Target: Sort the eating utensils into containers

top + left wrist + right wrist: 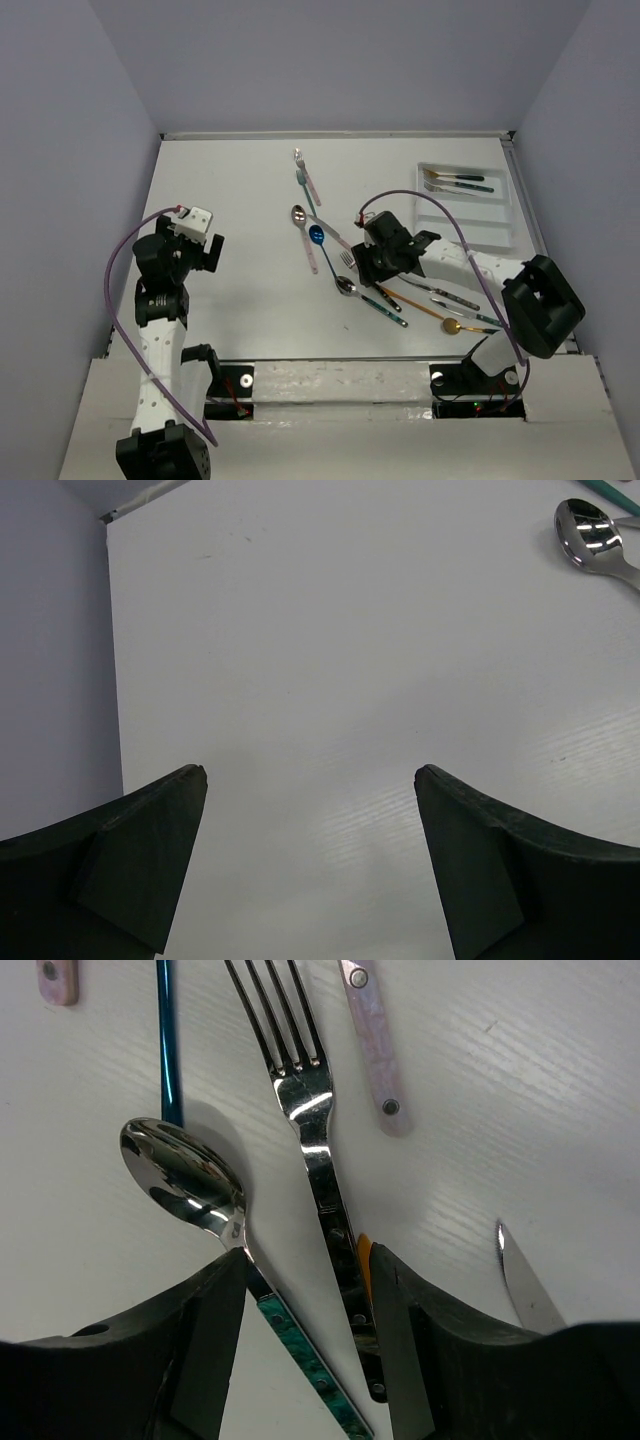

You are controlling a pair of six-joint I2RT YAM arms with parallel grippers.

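Note:
My right gripper [370, 268] [308, 1255] is down on the table over a cluster of eating utensils, jaws open. Between its fingers [400, 1340] lie the dark handle of a silver fork [318, 1150] and the teal handle of a spoon [185, 1175]. The left finger touches the spoon's neck. The right finger sits against an orange handle [363, 1258]. The white tray [465, 228] of containers is at the back right and holds three utensils [455, 182]. My left gripper [212, 250] [310, 772] hovers open over bare table at the left, nothing between its fingers.
More utensils lie around: a pink-handled fork [305, 170], a pink-handled spoon [300, 222] [592, 535], a blue spoon [317, 237], a gold spoon [453, 326] and knives [445, 295]. A knife tip [525, 1280] lies just right of my right fingers. Walls enclose the table.

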